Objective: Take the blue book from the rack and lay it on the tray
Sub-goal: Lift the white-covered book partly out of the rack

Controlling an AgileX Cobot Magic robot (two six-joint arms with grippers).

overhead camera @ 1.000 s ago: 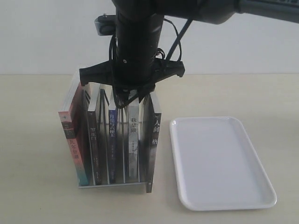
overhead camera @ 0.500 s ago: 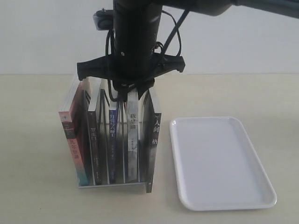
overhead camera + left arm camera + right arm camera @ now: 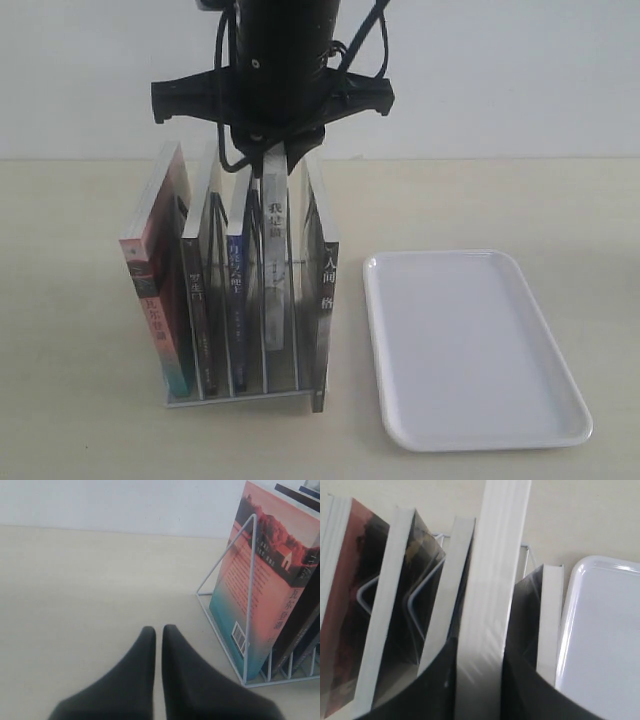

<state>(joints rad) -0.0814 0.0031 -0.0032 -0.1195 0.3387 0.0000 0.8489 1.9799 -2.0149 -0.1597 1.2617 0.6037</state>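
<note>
The white wire rack (image 3: pixel 240 397) holds several upright books. The blue book (image 3: pixel 237 290), with its dark blue spine, stands in the middle slot; its page edge (image 3: pixel 451 590) shows just beside my right gripper. That gripper (image 3: pixel 275 150) (image 3: pixel 479 680) reaches down from above and is shut on the grey-spined book (image 3: pixel 275 250) (image 3: pixel 492 575), which sits higher than its neighbours. The white tray (image 3: pixel 470 345) (image 3: pixel 605 640) lies flat to the right of the rack. My left gripper (image 3: pixel 158 630) is shut on nothing, low over the table beside the rack (image 3: pixel 250 580).
A pink and teal book (image 3: pixel 160 300) (image 3: pixel 260 580) fills the rack's leftmost slot, with a dark-spined book (image 3: pixel 200 310) beside it. A black-spined book (image 3: pixel 325 300) (image 3: pixel 550 620) stands at the rack's right end, close to the tray.
My right gripper has risen, drawing the grey-spined book upward out of its slot. The blue book and the tray have not moved.
</note>
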